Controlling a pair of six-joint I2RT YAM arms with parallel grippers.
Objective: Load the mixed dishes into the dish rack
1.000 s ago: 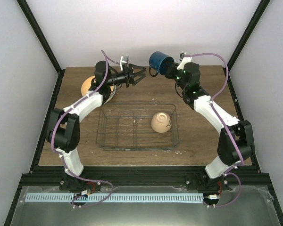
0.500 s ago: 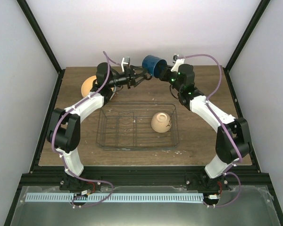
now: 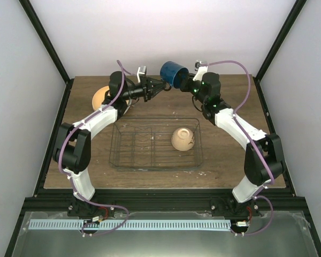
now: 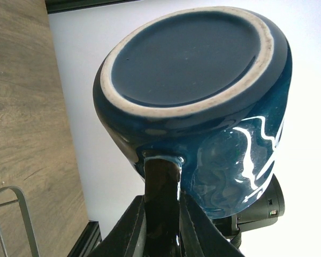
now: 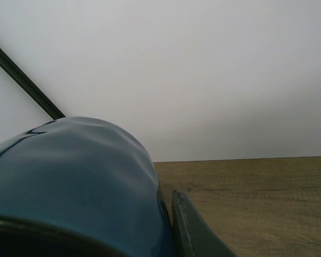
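Dark blue mug [image 3: 173, 74] hangs over the back of the table [image 3: 224, 155], between my wrists, its base facing my left gripper [image 3: 159, 89] and its mouth my right gripper [image 3: 186, 81]. Right jaws are clenched on its rim. Left jaws pinch its handle [image 4: 161, 182], which runs lengthwise between them. Dish rack [image 3: 129, 140] lies below, nearer my bases.

A brown wooden table [image 3: 230, 155] sits between white walls [image 3: 166, 32] and black frame posts [image 3: 44, 37].

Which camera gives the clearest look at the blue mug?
The left wrist view: the mug fills it, showing base and handle. The top view shows it small and distant; the right wrist view shows only its curved side.
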